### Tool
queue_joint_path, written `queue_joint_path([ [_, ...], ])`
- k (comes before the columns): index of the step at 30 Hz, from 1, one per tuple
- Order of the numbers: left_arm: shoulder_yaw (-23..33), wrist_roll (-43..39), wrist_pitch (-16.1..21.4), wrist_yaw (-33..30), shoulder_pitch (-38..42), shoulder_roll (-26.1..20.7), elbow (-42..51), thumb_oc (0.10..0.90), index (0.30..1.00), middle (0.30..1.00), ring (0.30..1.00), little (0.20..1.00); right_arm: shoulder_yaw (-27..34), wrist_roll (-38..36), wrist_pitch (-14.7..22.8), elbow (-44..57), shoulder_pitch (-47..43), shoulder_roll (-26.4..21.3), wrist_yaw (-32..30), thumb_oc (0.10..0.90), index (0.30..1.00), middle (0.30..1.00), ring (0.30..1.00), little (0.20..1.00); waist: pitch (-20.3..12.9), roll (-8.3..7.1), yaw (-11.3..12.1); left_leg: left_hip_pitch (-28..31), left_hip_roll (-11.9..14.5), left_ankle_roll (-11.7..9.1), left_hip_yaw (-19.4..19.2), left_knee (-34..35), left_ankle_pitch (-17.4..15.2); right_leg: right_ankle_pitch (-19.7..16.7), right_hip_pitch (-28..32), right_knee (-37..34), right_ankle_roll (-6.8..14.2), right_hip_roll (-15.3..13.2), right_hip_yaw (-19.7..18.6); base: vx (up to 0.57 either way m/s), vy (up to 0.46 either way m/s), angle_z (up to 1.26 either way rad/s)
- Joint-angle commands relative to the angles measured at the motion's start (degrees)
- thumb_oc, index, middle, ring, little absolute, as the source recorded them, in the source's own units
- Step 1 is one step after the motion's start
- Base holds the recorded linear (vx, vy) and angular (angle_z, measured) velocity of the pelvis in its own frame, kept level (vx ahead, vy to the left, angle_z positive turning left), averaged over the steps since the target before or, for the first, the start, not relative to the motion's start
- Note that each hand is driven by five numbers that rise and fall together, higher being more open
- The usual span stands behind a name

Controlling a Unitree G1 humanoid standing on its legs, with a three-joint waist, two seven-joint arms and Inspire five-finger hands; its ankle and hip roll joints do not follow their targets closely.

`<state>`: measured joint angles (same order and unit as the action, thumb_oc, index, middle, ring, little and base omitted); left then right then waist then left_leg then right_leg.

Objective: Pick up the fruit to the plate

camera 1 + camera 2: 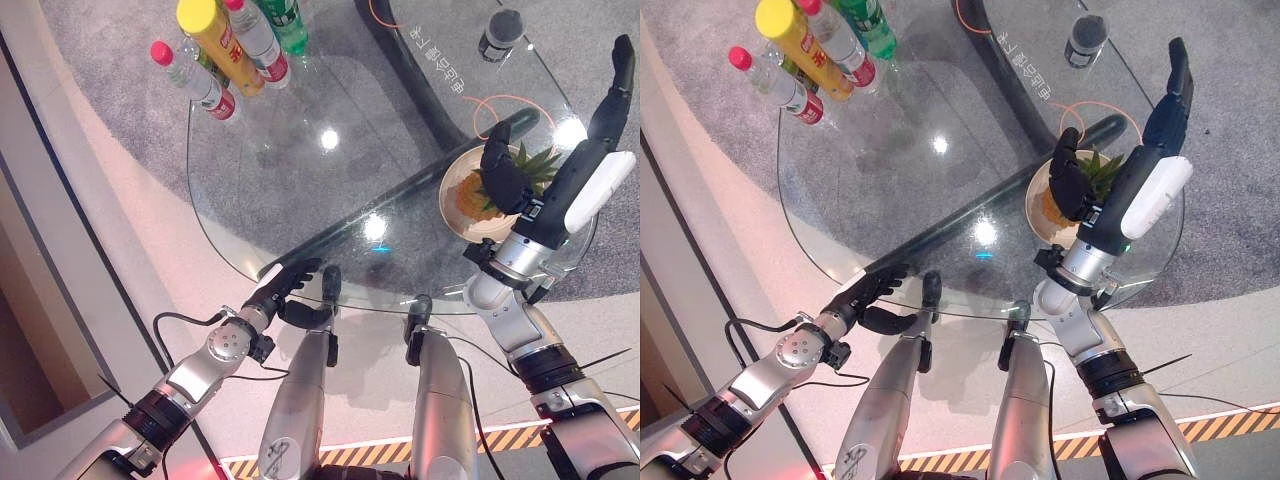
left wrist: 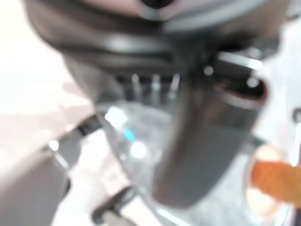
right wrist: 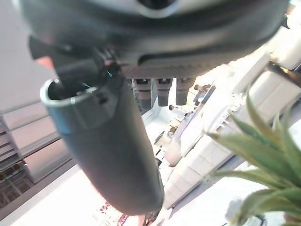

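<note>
A small pineapple (image 1: 468,196) with green leaves (image 3: 263,150) lies on a pale round plate (image 1: 453,226) at the right edge of the glass table (image 1: 300,170). My right hand (image 1: 555,190) hovers directly over it, thumb loosely bent above the fruit and the fingers stretched straight out and away. The right wrist view shows nothing clasped between thumb and fingers, and the leaves lie beside the hand. My left hand (image 1: 287,285) hovers open above the table's near edge, holding nothing. The plate with the orange fruit (image 2: 275,181) shows past it, blurred.
Several bottles (image 1: 230,50) stand in a cluster at the table's far left corner. The glass table's back right part carries a dark cup (image 1: 500,35) and a loop of orange cable (image 1: 505,100). Grey carpet lies under the table.
</note>
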<state>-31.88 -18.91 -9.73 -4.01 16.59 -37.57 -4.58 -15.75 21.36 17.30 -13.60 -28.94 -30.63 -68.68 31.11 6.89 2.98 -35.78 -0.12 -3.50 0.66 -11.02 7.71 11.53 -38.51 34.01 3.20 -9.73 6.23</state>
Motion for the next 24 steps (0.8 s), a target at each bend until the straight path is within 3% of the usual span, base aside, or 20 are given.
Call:
queue_joint_path([
  [1, 3.66, 2.31, 2.37, 0.74, -3.20, -1.51, 6.91, 0.800, 0.900, 0.900, 0.900, 0.900, 3.11, 5.56, 3.58, 8.64, -0.89, -1.55, 0.08, 0.800, 0.900, 0.900, 0.900, 0.900, -1.31, -2.77, -0.33, 2.87, -3.48, 4.01, -3.41, -9.94, -9.11, -11.91, 6.07, -12.87, 0.25, 3.22, 4.44, 0.00, 0.000, 0.00],
  [15, 5.39, 2.24, 1.97, 0.84, -5.31, -1.13, 7.74, 0.800, 0.900, 0.900, 0.900, 0.900, 1.45, 4.17, 6.67, 16.22, 3.46, -0.43, 6.34, 0.800, 0.900, 0.900, 0.900, 0.900, -1.31, -3.86, -0.78, 7.65, -3.25, 3.99, -3.04, -8.74, -9.08, -11.03, 11.00, -13.69, 0.00, 3.68, 4.42, 0.00, -0.001, 0.00],
  [19, 6.07, 1.08, 1.34, -0.47, -6.16, -0.13, 7.18, 0.800, 0.900, 0.900, 0.900, 0.900, -0.17, -0.30, 11.21, 19.95, 5.00, 0.62, 15.17, 0.800, 0.900, 0.900, 0.900, 0.900, -1.31, -4.29, -0.76, 10.87, -3.34, 3.81, -2.74, -7.33, -8.84, -10.91, 14.48, -15.29, -0.11, 3.94, 4.49, -0.02, -0.013, 0.02],
  [24, 7.59, -0.60, 1.43, -0.93, -7.74, 1.00, 5.84, 0.800, 0.900, 0.900, 0.900, 0.900, -3.65, -4.51, 12.63, 22.58, 6.56, 0.05, 26.84, 0.800, 0.900, 0.900, 0.900, 0.900, -1.31, -4.52, -0.41, 15.41, -3.41, 3.51, -2.38, -4.98, -8.42, -10.81, 19.17, -17.63, -0.08, 4.05, 4.69, -0.01, -0.006, 0.01],
])
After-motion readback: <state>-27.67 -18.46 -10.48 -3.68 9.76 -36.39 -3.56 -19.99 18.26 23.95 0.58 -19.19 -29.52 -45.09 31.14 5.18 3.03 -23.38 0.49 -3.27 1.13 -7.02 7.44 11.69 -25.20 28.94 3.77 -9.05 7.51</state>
